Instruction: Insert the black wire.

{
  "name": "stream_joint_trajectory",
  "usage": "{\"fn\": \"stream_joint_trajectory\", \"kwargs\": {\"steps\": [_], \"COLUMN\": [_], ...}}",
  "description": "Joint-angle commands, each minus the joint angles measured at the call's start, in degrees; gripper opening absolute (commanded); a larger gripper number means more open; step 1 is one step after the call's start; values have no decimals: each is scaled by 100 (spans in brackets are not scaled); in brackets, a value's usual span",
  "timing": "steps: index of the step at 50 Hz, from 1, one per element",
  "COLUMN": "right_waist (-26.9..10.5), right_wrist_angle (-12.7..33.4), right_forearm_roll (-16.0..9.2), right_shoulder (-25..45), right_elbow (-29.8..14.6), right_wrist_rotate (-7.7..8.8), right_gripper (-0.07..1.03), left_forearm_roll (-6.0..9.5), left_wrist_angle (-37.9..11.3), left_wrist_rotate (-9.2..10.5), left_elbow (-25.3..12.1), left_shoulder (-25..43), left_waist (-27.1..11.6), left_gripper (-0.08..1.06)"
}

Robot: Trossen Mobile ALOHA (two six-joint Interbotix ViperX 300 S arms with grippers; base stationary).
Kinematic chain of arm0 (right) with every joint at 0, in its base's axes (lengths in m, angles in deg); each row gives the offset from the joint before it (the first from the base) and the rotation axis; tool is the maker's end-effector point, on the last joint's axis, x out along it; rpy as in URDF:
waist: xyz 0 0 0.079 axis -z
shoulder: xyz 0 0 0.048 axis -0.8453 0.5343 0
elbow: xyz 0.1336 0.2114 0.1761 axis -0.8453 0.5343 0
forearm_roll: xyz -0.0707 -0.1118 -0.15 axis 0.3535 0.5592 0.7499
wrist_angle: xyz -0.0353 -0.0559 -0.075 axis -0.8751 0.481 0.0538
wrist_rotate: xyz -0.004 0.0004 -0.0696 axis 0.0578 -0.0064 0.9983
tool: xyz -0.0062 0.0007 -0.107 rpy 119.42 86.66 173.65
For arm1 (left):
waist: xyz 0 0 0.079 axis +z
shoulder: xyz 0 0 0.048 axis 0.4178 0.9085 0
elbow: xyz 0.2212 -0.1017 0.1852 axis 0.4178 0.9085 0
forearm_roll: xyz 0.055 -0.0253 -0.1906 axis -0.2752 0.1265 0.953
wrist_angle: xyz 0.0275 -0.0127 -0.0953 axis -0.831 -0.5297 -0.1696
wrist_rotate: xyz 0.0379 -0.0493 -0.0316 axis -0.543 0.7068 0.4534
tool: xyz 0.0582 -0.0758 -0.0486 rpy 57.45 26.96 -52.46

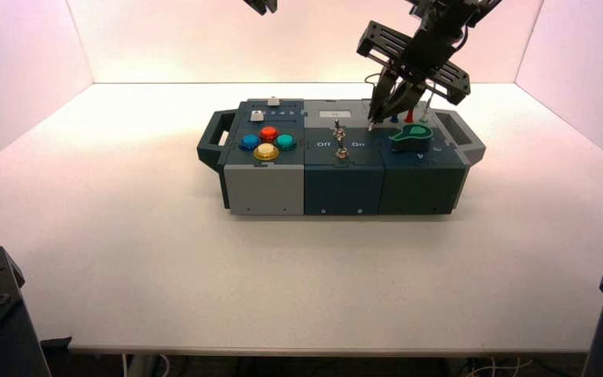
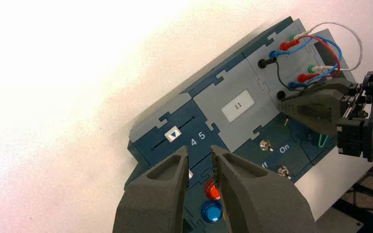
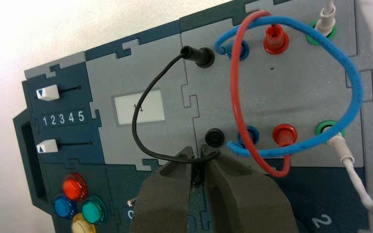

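We see the table carrying the box. Our right gripper hangs over the box's rear right section, jaws clenched on the loose plug of the black wire, just beside the empty black socket. The wire's other plug sits in the far black socket. Our left gripper hovers above the sliders and buttons, jaws slightly parted, grasping nothing.
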Motion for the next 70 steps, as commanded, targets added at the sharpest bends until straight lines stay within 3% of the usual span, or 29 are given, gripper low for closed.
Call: {"fn": "stream_joint_trajectory", "kwargs": {"steps": [1,43,70], "right_waist": [-35,-44,-123], "right_wrist_angle": [-18,-308,-396], "right_forearm_roll": [220,1644,2171], "right_shoulder": [-220,-211,-44], "right_elbow": [-132,-422,-475], "right_wrist_rotate": [35,62,79], "right_gripper": [-2,-2,-2], "left_forearm_roll": [35,35,62], "left_wrist_angle": [18,-9,-9], "left_wrist_rotate": [9,9,9], "left_elbow": [-193,-202,-211], "left_shoulder": [-97,-53,-53], "left_waist": [18,18,18], "left_gripper": [28,28,28]}}
